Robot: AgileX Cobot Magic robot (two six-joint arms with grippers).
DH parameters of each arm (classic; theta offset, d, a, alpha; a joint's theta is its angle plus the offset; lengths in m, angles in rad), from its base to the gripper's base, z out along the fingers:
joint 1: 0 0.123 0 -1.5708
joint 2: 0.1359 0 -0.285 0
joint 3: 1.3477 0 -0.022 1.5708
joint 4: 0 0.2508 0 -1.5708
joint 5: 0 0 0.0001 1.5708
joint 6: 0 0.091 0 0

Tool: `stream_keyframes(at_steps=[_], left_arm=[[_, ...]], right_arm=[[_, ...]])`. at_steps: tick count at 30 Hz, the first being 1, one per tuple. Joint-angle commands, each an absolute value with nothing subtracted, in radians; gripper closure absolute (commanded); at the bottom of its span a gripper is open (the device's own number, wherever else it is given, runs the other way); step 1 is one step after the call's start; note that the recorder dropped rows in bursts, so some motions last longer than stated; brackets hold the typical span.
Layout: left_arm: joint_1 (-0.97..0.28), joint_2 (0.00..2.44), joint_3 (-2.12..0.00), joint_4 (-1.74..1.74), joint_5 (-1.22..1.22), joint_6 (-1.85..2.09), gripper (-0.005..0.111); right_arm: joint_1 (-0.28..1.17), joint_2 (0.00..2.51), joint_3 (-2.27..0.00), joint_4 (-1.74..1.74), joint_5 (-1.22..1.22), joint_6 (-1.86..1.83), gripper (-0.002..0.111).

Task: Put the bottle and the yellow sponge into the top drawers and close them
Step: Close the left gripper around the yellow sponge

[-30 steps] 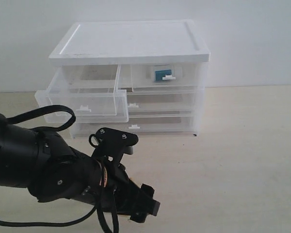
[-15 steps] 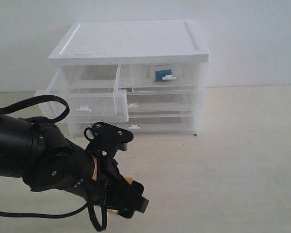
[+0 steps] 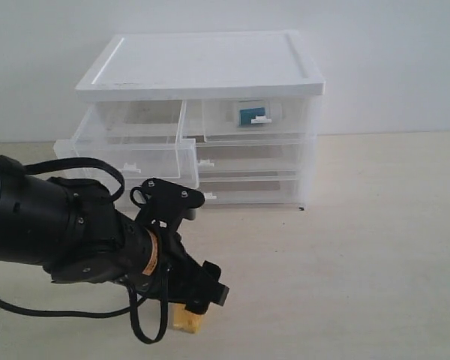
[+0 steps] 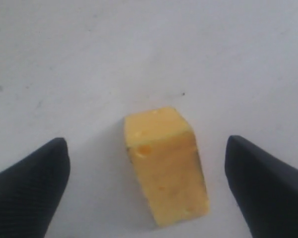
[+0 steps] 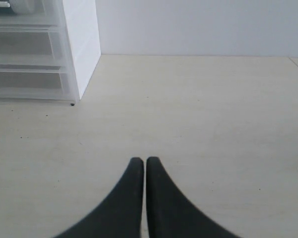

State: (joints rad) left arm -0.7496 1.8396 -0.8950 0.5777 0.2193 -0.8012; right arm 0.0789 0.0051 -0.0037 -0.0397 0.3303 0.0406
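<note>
- the left claw (image 4: 146,144) stands wide apart, its two dark fingers either side of the yellow sponge (image 4: 165,173) and touching nothing.
- the sponge lies on the counter (image 3: 375,247) at the lower left of the exterior frame, just under the claw tip.
- this looks like the line-up for a grasp; the sponge is not yet picked up.
- the right claw (image 5: 145,163) is pressed together and holds nothing.
- the top left drawer (image 3: 127,161) is pulled out of the cabinet (image 3: 202,64) and looks ready to take the sponge.
- the bottle (image 3: 249,116) already sits in the top right drawer (image 3: 285,120), which is shut, so that half of the task looks done.
- against a second ago, the left arm has drawn left and up in the frame, and the sponge, then hidden behind the claw, now shows beneath it.
- the drawers and bottle have not moved.
</note>
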Motion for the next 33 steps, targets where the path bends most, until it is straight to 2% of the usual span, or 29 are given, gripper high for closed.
stream_keyframes(at_steps=[1, 9, 13, 16, 18, 24, 29, 33], left_arm=[[-0.729, 1.859, -0.900, 0.602, 0.216, -0.852, 0.027], [-0.731, 1.904, -0.900, 0.599, 0.143, -0.855, 0.027], [-0.731, 1.904, -0.901, 0.599, 0.131, -0.855, 0.031], [-0.731, 1.904, -0.901, 0.599, 0.133, -0.855, 0.041], [-0.731, 1.904, -0.901, 0.599, 0.134, -0.860, 0.054], [-0.731, 1.904, -0.901, 0.631, 0.139, -0.858, 0.103], [-0.739, 1.872, -0.899, 0.643, 0.195, -0.845, 0.102], [-0.793, 1.803, -0.896, 0.638, 0.277, -0.786, 0.102]], right_arm=[[0.080, 0.000, 0.000, -0.038, 0.322, 0.043, 0.108], [0.080, 0.000, 0.000, -0.038, 0.322, 0.043, 0.108], [0.080, 0.000, 0.000, -0.038, 0.322, 0.043, 0.108], [0.080, 0.000, 0.000, -0.038, 0.322, 0.043, 0.108], [0.080, 0.000, 0.000, -0.038, 0.322, 0.043, 0.108], [0.080, 0.000, 0.000, -0.038, 0.322, 0.043, 0.108], [0.080, 0.000, 0.000, -0.038, 0.322, 0.043, 0.108], [0.080, 0.000, 0.000, -0.038, 0.322, 0.043, 0.108]])
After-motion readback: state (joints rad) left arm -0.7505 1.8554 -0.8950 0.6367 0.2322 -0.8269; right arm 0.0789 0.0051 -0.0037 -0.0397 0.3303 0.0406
